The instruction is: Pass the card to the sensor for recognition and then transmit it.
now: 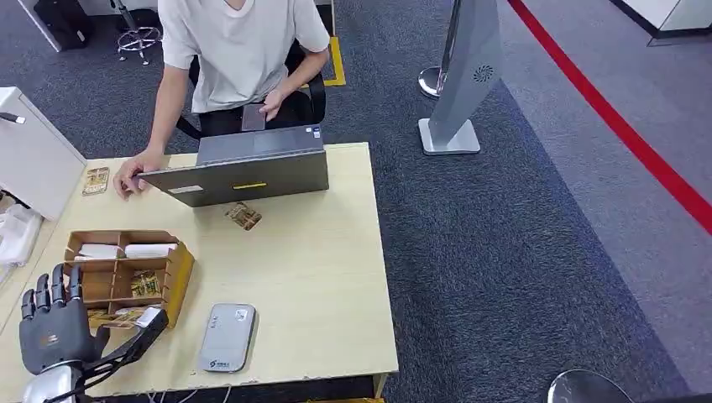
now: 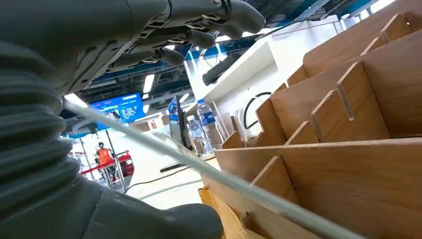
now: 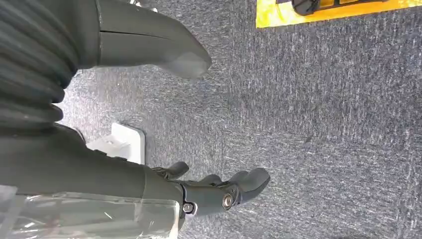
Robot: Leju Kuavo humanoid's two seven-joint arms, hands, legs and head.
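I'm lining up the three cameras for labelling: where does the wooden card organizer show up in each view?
Head view: wooden card organizer at the table's left side, just ahead of the left hand.
Left wrist view: its dividers, very close.
Right wrist view: not in it; carpet beyond the right hand.
Shared landmark: the left hand.

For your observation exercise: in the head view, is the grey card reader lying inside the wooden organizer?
No, the card reader lies flat on the bare table, beside the wooden organizer and outside its compartments.
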